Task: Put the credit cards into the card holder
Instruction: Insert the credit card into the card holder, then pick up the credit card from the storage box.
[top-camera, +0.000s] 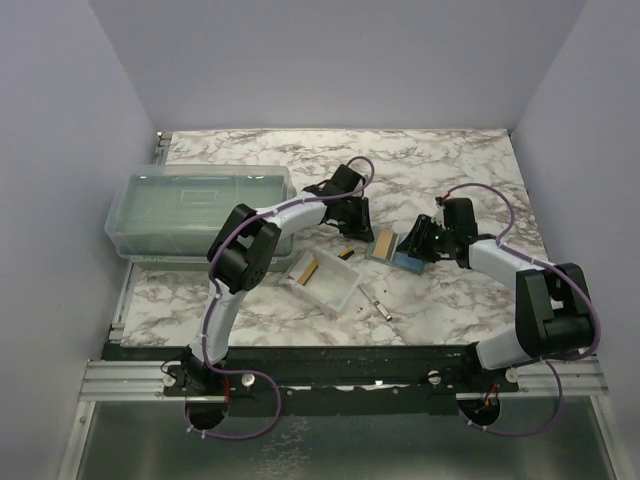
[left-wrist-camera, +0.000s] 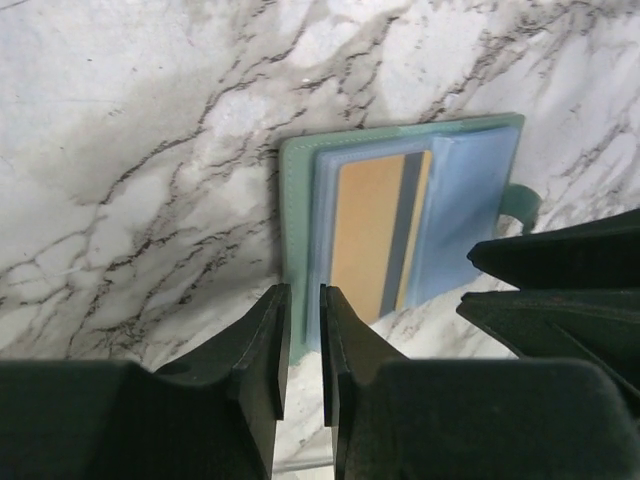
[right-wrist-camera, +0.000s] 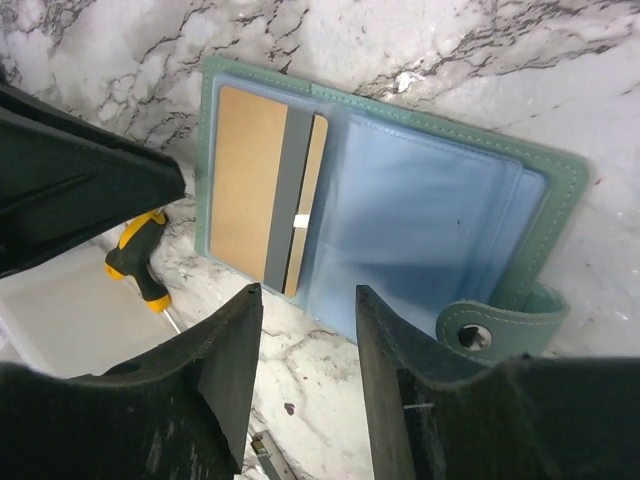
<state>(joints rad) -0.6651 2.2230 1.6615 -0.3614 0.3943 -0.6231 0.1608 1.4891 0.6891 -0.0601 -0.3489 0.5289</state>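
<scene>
Left tool (left-wrist-camera: 300, 345) nearly clenched, empty; right tool (right-wrist-camera: 305, 345) released, hovering over open holder (right-wrist-camera: 540, 175) on surface (left-wrist-camera: 120, 150). Gold card (right-wrist-camera: 250, 180) in sleeve. Risk: closing flap could push card out; another card (top-camera: 309, 270) left in tray (top-camera: 335, 293).

Card holder (left-wrist-camera: 400, 215) partly behind right gripper (left-wrist-camera: 560, 290)

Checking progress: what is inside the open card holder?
The card holder lies open with a gold card in its left pale blue sleeve. Whether another card sits beneath cannot be seen.
</scene>
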